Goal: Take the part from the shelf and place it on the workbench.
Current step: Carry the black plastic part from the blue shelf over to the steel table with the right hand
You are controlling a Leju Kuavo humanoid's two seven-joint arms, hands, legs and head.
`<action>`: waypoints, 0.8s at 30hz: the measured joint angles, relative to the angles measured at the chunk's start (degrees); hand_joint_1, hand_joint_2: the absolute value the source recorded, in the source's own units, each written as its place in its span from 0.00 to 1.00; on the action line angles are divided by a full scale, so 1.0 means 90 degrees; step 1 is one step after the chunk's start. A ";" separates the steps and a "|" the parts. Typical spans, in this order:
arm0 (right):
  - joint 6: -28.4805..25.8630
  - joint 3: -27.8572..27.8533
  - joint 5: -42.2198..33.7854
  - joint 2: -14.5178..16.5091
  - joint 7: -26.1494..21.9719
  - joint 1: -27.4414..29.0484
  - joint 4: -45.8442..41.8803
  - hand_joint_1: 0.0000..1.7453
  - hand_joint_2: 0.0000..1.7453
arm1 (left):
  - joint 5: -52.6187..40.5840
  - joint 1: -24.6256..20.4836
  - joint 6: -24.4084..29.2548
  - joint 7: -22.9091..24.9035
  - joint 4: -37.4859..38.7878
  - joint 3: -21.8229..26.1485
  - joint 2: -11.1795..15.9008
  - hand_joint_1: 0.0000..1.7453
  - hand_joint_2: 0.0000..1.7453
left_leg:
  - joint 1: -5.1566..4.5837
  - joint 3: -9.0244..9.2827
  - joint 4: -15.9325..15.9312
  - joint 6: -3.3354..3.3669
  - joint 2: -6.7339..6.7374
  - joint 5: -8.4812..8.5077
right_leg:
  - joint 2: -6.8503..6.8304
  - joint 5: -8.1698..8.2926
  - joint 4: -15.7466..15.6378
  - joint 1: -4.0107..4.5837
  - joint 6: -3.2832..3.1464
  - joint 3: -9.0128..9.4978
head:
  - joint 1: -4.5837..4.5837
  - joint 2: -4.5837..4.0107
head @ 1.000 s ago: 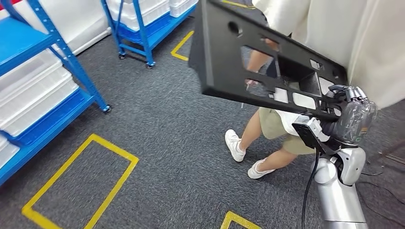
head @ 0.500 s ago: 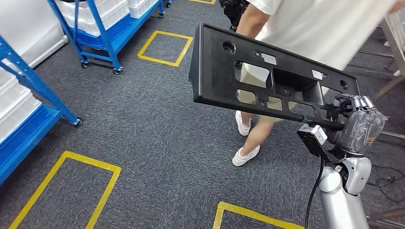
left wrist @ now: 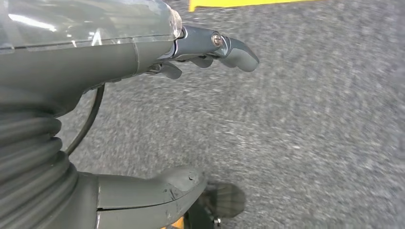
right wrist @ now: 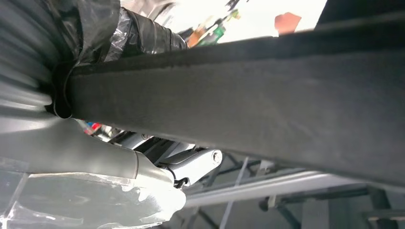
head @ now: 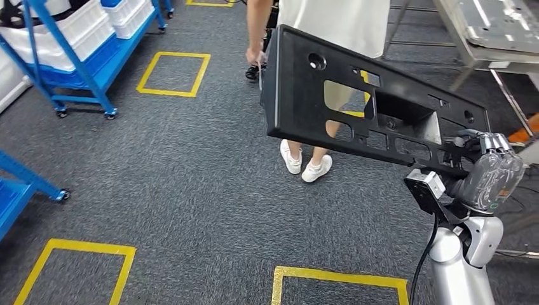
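The part point(head: 356, 101) is a long black plastic panel with several cut-outs, carried in the air at a slant. My right hand point(head: 486, 171), wrapped in clear film, grips its right end at the lower edge. In the right wrist view the part point(right wrist: 267, 105) crosses the picture as a dark bar, with my right hand point(right wrist: 81, 152) clamped around it. The metal workbench point(head: 473, 56) stands at the far right, beyond the part. My left hand point(left wrist: 95, 57) hangs over the grey carpet, fingers point(left wrist: 234, 47) apart from the thumb, holding nothing.
A person point(head: 330, 25) in a white top and white shoes walks just behind the part. A blue wheeled shelf point(head: 76, 57) with white bins stands far left, and another blue shelf corner point(head: 22, 178) is nearer. Yellow floor squares point(head: 173, 75) mark the carpet.
The whole view has swung right: the blue shelves slid off to the left and the workbench came into view. My right hand still holds the part. The person stepped farther away.
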 joint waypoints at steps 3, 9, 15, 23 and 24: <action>-0.0010 -0.0031 -0.0021 0.0000 -0.0011 0.0090 -0.0082 1.00 1.00 | -0.0010 0.0000 0.0010 -0.0008 0.0000 0.0000 -0.0001 0.00 1.00 | 0.0009 0.0204 -0.0443 0.0045 -0.0209 0.0075 | 0.0223 0.0024 0.0020 -0.0035 0.0112 -0.0079 | -0.0002 0.0000; -0.0033 -0.0151 -0.0036 -0.0010 -0.0040 0.0255 -0.0188 1.00 1.00 | -0.0041 -0.0018 0.0021 -0.0022 0.0000 -0.0012 -0.0021 0.00 1.00 | 0.0012 0.0301 -0.0653 0.0250 0.0255 0.0181 | -0.0426 -0.0524 0.0969 -0.0033 0.0276 -0.0558 | 0.0001 0.0001; -0.0035 -0.0160 -0.0041 -0.0007 -0.0038 0.0319 -0.0205 1.00 1.00 | -0.0041 -0.0018 0.0020 -0.0022 0.0000 -0.0012 -0.0033 0.00 1.00 | 0.0004 0.0356 -0.0642 0.0190 0.0723 0.0090 | -0.0756 -0.0150 0.0638 -0.0116 0.0362 -0.0357 | 0.0002 0.0001; -0.0051 -0.0234 -0.0110 -0.0004 -0.0057 0.0367 -0.0313 1.00 1.00 | -0.0048 -0.0041 0.0036 -0.0049 0.0000 -0.0019 -0.0039 0.00 1.00 | 0.0001 0.0332 -0.0264 -0.0063 0.0724 -0.0293 | -0.0682 0.0006 -0.0113 -0.0047 0.0092 0.0042 | -0.0001 -0.0001; -0.0054 -0.0236 -0.0114 -0.0001 -0.0058 0.0363 -0.0325 1.00 1.00 | -0.0051 -0.0035 0.0038 -0.0050 0.0000 -0.0019 -0.0042 0.00 1.00 | 0.0016 0.0164 0.0100 -0.0071 0.0538 -0.0478 | -0.0619 0.0005 -0.0118 -0.0051 0.0059 0.0050 | -0.0001 0.0000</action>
